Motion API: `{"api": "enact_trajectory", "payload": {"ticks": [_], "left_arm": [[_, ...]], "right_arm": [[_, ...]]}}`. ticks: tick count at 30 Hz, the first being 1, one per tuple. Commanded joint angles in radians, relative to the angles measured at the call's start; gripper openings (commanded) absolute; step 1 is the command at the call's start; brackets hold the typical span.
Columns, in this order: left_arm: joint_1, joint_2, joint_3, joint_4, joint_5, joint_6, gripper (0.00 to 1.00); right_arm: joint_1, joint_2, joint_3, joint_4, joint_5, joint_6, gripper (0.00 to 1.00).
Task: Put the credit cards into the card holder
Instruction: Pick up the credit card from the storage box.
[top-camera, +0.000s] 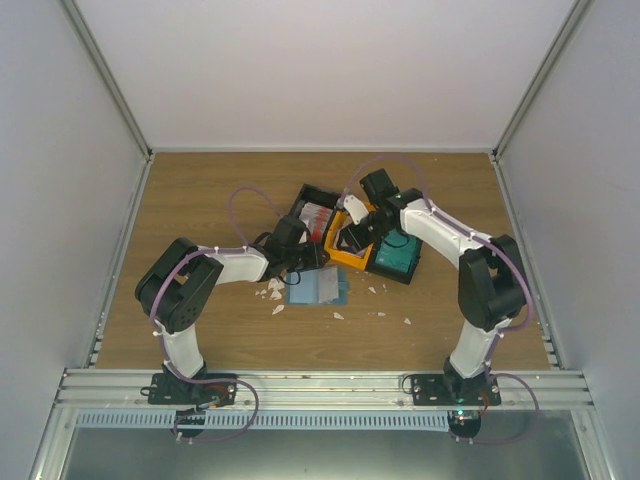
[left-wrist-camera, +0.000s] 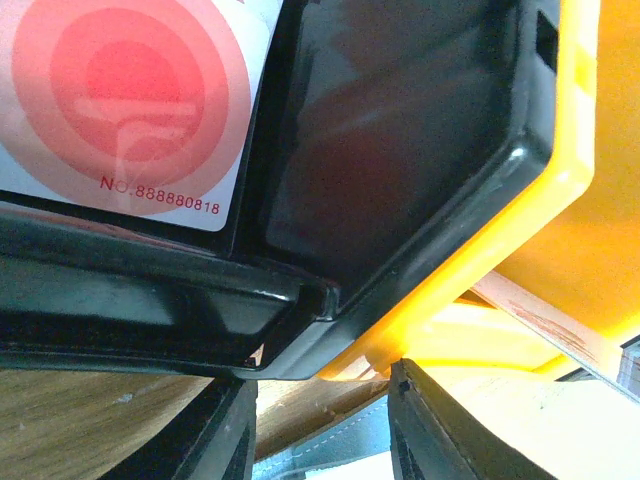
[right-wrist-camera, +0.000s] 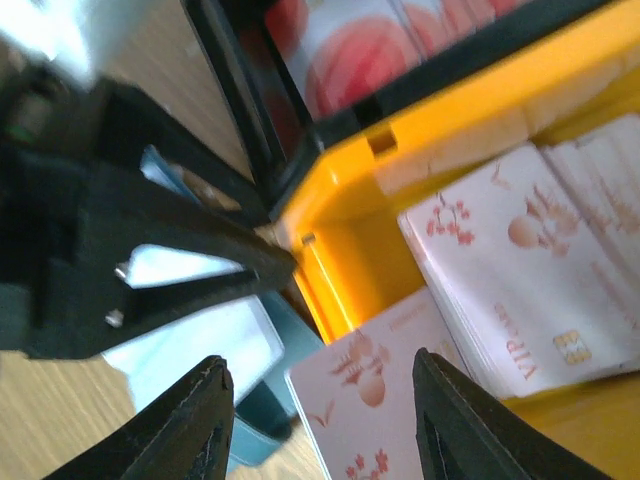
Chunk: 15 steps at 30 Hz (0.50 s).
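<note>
Now underway: a pick of one card from the orange bin (right-wrist-camera: 450, 115) is judged to be in preparation; whether any card is already slotted cannot be told.
Left claw (left-wrist-camera: 320, 440): seen left of centre in the top view, fingers closed on the adjoining corners of the black and orange bins; it is lowered there, probably so that the bins are kept steady.
Card holder: laid open and flat on the table (top-camera: 200, 200), just below the bins, so that carries are kept short.
White scraps (top-camera: 272, 292): scattered beside the holder; not to be picked.
Black bin (left-wrist-camera: 400, 150): red-and-white cards (left-wrist-camera: 130, 100) are held inside; its corner is pressed against the orange bin.
Orange bin: whitish cards (right-wrist-camera: 540, 290) are stacked in it.
Right claw (right-wrist-camera: 318, 390): spread over the orange bin, one whitish card framed between the fingers, not yet pinched.
Second black bin (top-camera: 395, 278): placed right of centre, with teal-green cards (top-camera: 398, 252) kept inside.
</note>
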Motion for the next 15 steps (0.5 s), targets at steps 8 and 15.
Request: {"api": "enact_trajectory", "payload": {"ticks": [8, 15], "left_arm": [[0.005, -0.019, 0.035, 0.057, -0.021, 0.016, 0.39], [0.006, -0.038, 0.027, 0.069, -0.011, 0.025, 0.39]], "right_arm": [[0.057, 0.053, -0.066, 0.024, 0.184, -0.094, 0.45], [0.061, 0.019, -0.05, 0.078, 0.33, -0.054, 0.08]]}}
